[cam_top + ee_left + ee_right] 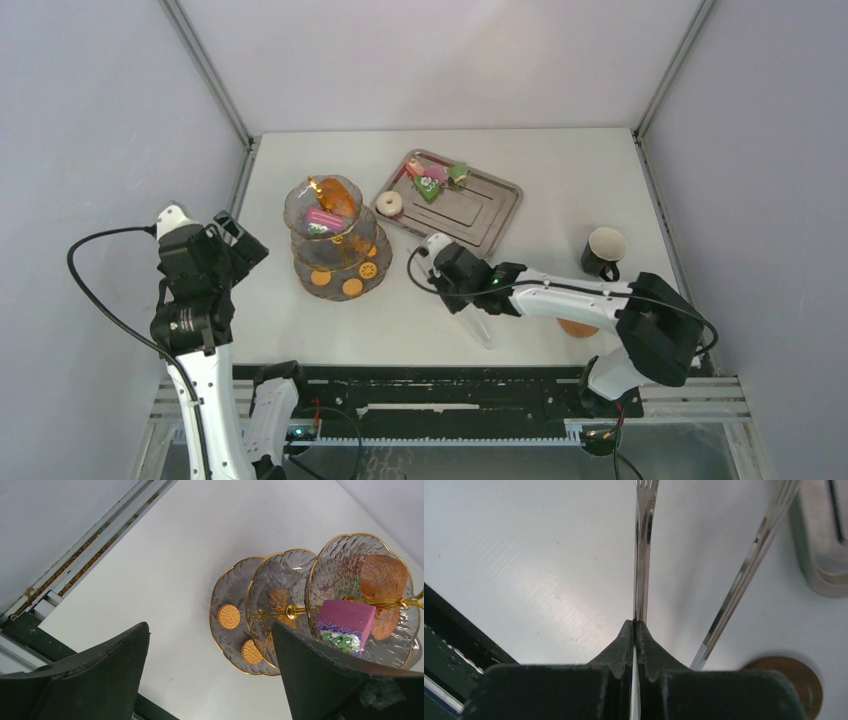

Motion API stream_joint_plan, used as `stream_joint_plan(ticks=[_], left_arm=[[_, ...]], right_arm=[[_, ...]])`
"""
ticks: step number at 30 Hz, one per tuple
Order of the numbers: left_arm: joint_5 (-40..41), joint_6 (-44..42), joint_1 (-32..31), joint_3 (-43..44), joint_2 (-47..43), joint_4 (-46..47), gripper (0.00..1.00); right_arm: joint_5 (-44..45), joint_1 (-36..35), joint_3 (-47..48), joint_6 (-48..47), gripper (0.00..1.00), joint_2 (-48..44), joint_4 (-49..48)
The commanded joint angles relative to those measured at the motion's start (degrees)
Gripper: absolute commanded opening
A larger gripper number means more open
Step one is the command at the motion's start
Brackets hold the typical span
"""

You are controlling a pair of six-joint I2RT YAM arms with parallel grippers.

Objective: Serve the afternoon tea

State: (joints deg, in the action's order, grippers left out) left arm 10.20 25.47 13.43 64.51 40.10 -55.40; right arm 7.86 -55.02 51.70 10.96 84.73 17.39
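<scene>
- I am holding my left gripper (210, 627) raised over the left edge of the table (560, 180), its jaws standing wide with nothing between them.
- My left arm is rising upright from its base and bending at the wrist, pointing toward 2 o'clock in the top view.
- The three-tier glass stand (230, 585) is sitting at about 3 o'clock from that gripper, well apart from it. It is carrying round cookies (228, 616) on the bottom tier and a pink cake (345, 620) on the top tier.
- I am stretching my right arm low across the table toward 10 o'clock, nearly full length.
- My right gripper (636, 630) is pinching one blade of the metal tongs (644, 555) tight, while the other blade is splaying out to the side.
- The steel tray (490, 215) is lying at 12 o'clock from that gripper, holding small cakes (432, 180) and a ring donut (389, 204).
- The dark mug (603, 252) is standing at 3 o'clock from it.
- A brown coaster (578, 327) is showing just under my right forearm.
</scene>
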Motion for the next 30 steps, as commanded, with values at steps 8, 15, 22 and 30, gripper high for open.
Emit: stream_joint_plan(ticks=[8, 15, 22, 30], left_arm=[[0.8, 0.1, 0.3, 0.1, -0.9, 1.5, 0.96], [0.3, 0.2, 0.3, 0.2, -0.6, 1.5, 0.96], [-0.7, -0.3, 0.3, 0.3, -0.2, 1.5, 0.96], [-0.9, -0.1, 0.2, 0.4, -0.4, 1.8, 0.96]], right_arm=[[-5.9, -3.5, 1.0, -9.1, 0.43, 2.4, -6.6], [0.1, -1.6, -1.2, -2.2, 0.99, -3.2, -5.5], [4.7, -5.5, -13.9, 5.7, 1.00, -14.4, -12.6], [8.9, -10.2, -20.1, 4.4, 1.00, -10.6, -21.2]])
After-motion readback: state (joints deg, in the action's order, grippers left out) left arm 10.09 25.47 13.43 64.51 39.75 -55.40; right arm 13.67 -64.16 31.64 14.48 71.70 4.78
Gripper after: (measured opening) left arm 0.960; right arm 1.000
